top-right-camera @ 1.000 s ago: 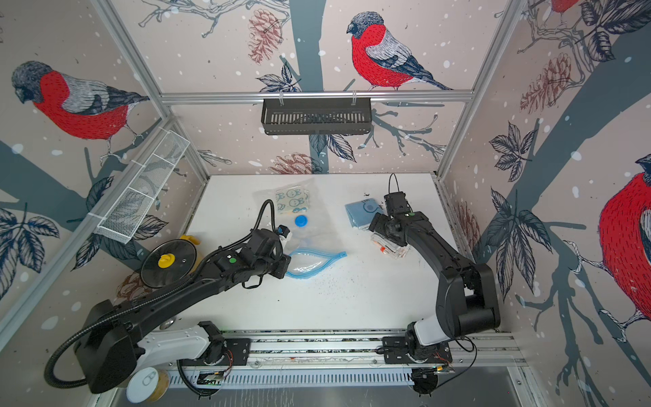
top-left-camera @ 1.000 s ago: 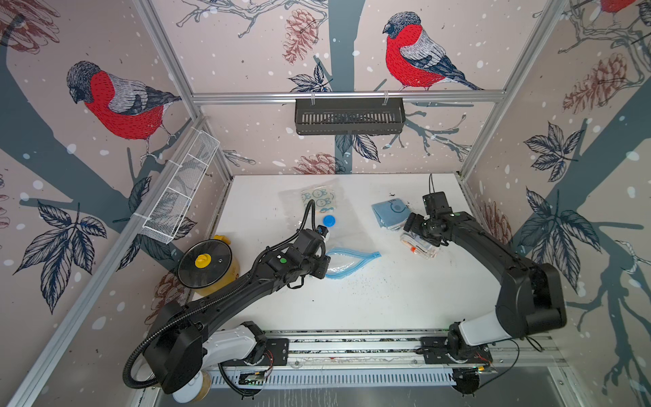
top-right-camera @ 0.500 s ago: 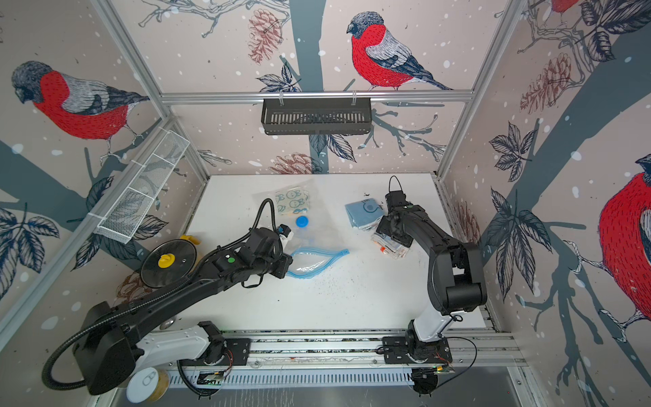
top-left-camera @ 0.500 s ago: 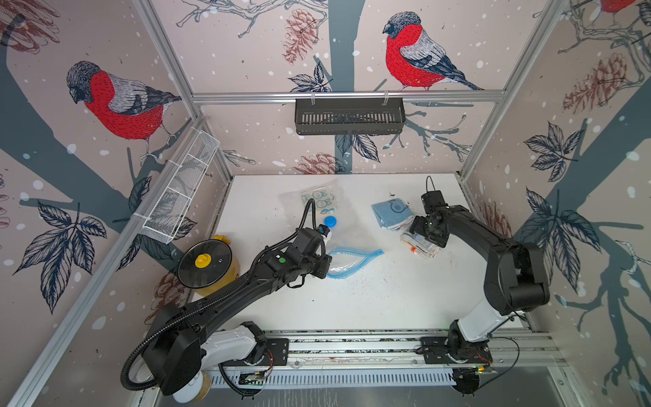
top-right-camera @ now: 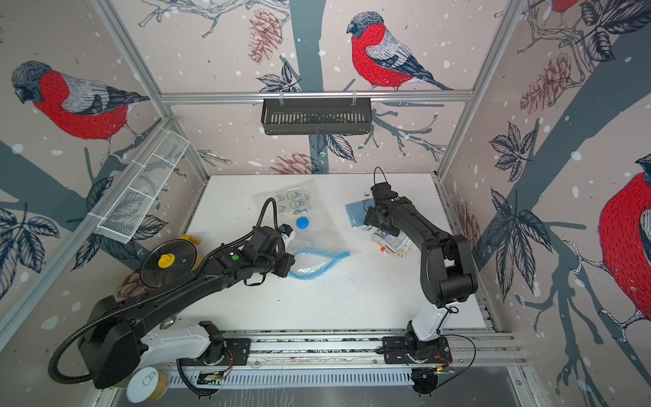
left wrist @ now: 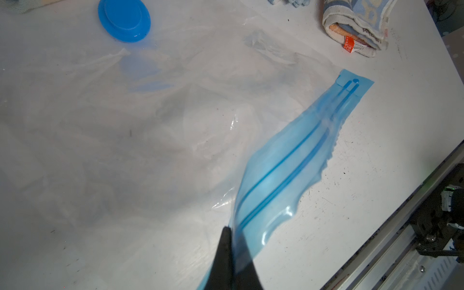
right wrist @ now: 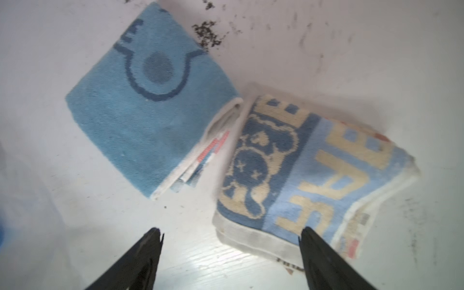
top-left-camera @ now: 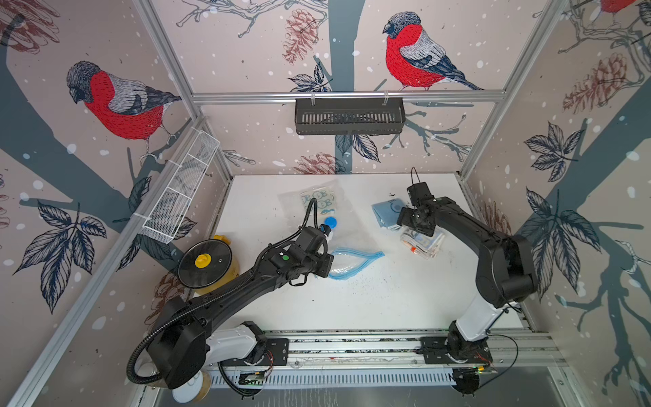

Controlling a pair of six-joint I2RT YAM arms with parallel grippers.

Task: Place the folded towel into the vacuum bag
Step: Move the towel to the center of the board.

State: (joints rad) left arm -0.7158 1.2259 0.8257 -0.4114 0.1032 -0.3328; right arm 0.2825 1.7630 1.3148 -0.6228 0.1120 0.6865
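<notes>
The vacuum bag [top-left-camera: 347, 230] lay flat on the white table [top-left-camera: 352, 310] near the centre of both top views, clear and crinkled, with its round blue valve cap [top-left-camera: 330, 222] on its upper half. Its blue zip strip [top-left-camera: 355, 260] ran along the lower edge, and the two lips were parted there into a leaf-shaped opening. At the bag's upper end a pale bunny-print cloth [top-left-camera: 318, 201] showed; I could not tell whether it was inside the plastic or under it.

The left gripper [left wrist: 229, 251] was at the left end of the strip, its fingers [left wrist: 222, 253] pressed together on the blue plastic, which rose toward them from the table.

Right of the bag, apart from it, two folded towels lay just beside each other: a blue towel [right wrist: 150, 113] above and a patterned blue-and-cream towel [right wrist: 313, 175] below and to the right, with an orange tag [left wrist: 348, 46]. Neither was in the bag. The right gripper [right wrist: 231, 231] hung over them with its fingers [right wrist: 324, 261] spread wide and nothing between them; one tip overlapped the patterned towel's edge in the wrist view, contact unclear.

Dark crumbs [top-left-camera: 355, 280] speckled the table below the strip. A yellow pot with a glass lid [top-left-camera: 204, 262] stood at the left edge.
</notes>
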